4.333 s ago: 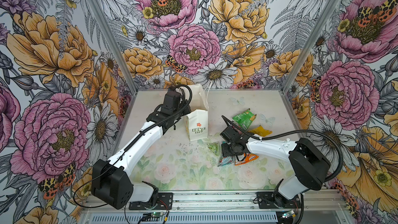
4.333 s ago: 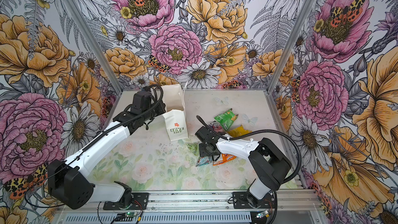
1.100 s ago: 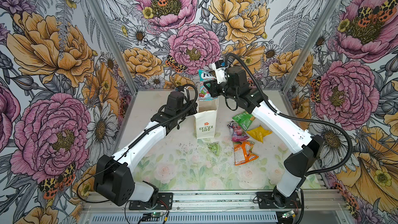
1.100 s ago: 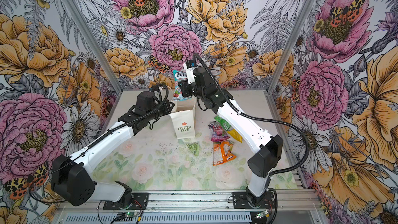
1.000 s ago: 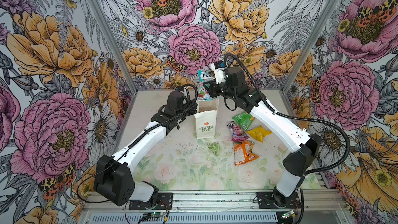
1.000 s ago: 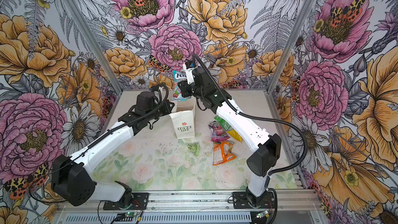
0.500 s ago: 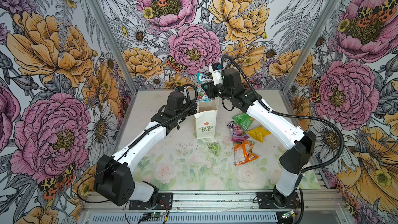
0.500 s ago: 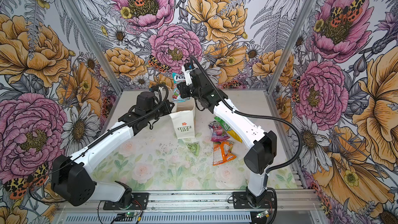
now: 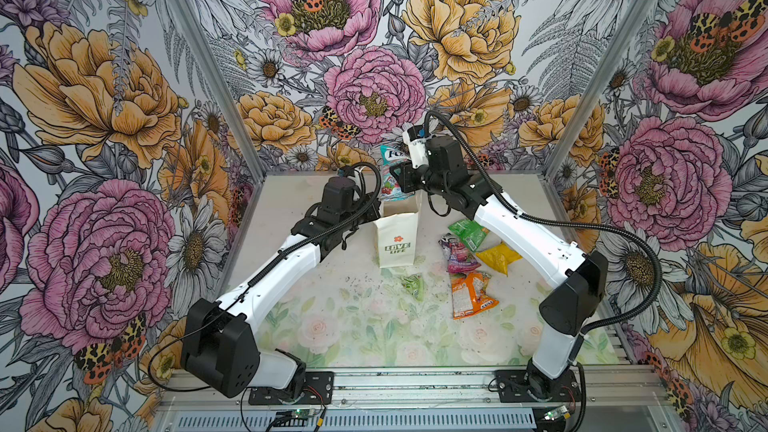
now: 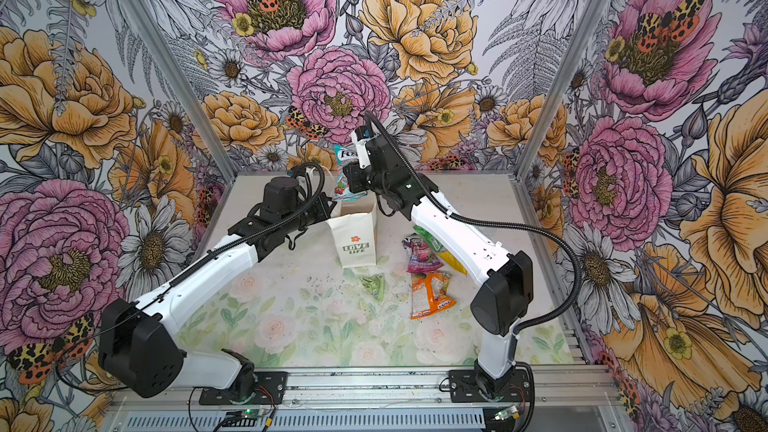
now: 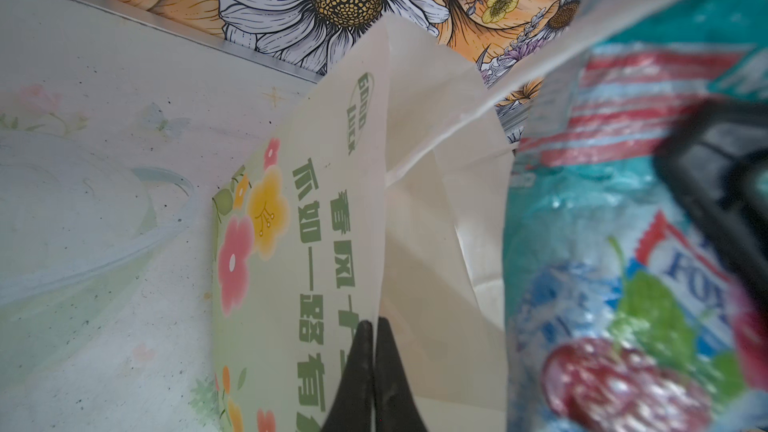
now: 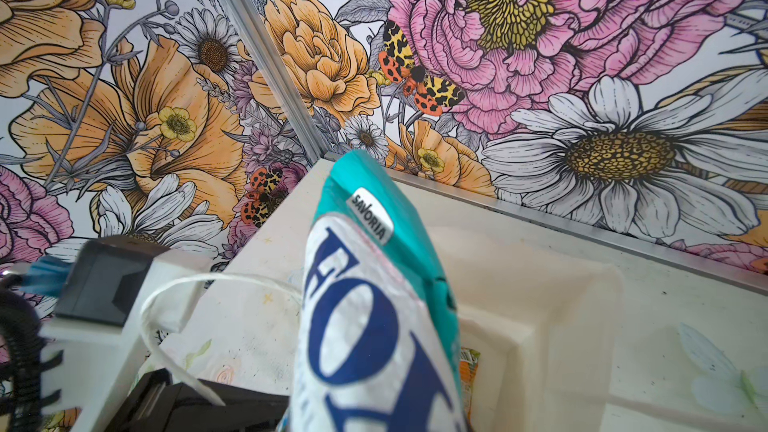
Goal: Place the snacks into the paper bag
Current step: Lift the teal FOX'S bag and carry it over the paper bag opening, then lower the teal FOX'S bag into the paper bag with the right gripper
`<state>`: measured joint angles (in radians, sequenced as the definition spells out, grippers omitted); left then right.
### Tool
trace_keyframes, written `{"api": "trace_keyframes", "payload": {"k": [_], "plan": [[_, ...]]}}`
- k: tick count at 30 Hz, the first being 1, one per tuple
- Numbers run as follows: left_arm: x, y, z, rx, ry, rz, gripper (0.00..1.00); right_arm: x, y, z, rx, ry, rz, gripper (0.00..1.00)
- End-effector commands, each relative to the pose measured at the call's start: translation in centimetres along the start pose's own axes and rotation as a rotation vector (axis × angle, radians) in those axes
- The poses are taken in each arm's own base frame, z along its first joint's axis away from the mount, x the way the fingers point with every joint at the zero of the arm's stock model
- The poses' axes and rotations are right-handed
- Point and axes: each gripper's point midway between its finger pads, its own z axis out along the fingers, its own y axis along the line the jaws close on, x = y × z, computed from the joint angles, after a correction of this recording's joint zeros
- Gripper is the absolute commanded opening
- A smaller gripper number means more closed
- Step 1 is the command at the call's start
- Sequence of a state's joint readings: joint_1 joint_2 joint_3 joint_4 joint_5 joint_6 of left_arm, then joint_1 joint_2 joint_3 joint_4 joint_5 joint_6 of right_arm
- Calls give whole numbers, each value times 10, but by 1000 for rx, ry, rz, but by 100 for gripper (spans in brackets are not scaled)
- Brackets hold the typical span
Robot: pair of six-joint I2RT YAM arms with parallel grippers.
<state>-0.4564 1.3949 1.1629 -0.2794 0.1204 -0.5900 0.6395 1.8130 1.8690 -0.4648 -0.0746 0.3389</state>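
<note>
Up from the loose snacks (image 9: pixel 471 292) right of the paper bag (image 9: pixel 397 238) my right fingers (image 9: pixel 402 175) have swung — closed on the teal FOX'S packet (image 9: pixel 387 182), now hanging just over the bag's mouth — while my left fingers (image 11: pixel 361 367) stay pinched shut on its rim, so release comes next.

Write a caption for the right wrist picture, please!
Teal FOX'S packet held just above the open white paper bag, flowery walls behind.

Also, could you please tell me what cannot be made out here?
- Inside of the paper bag: both top views, behind its walls and the teal packet.
- Fingertips of the right gripper: right wrist view, covered by the teal packet.
- The yellow packet: a top view, half behind the right arm.
</note>
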Motion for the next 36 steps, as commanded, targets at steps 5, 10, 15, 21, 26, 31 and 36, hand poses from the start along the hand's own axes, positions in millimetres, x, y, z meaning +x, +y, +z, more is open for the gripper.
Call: {"api": "trace_keyframes", "payload": {"k": [5, 10, 15, 21, 26, 31, 36], "plan": [[-6, -9, -6, 20, -42, 2, 0, -11, -7, 1, 20, -52, -25, 6], [-6, -8, -6, 19, -43, 0, 0, -3, -11, 5, 32, -35, -28, 6], [-7, -8, -7, 19, -46, -1, 0, 3, -13, 9, 37, -20, -30, 6], [-8, -7, -7, 14, -52, -5, 0, 8, -12, 8, 28, -7, -20, 6], [-10, -8, -8, 13, -58, -10, 0, 15, -12, 6, 24, 7, -9, 6], [-10, -7, -9, 12, -64, -15, 0, 20, -10, 5, 16, 21, -2, 6], [-11, -6, -9, 7, -68, -22, 0, 21, -8, 3, 15, 28, 4, 6]]}}
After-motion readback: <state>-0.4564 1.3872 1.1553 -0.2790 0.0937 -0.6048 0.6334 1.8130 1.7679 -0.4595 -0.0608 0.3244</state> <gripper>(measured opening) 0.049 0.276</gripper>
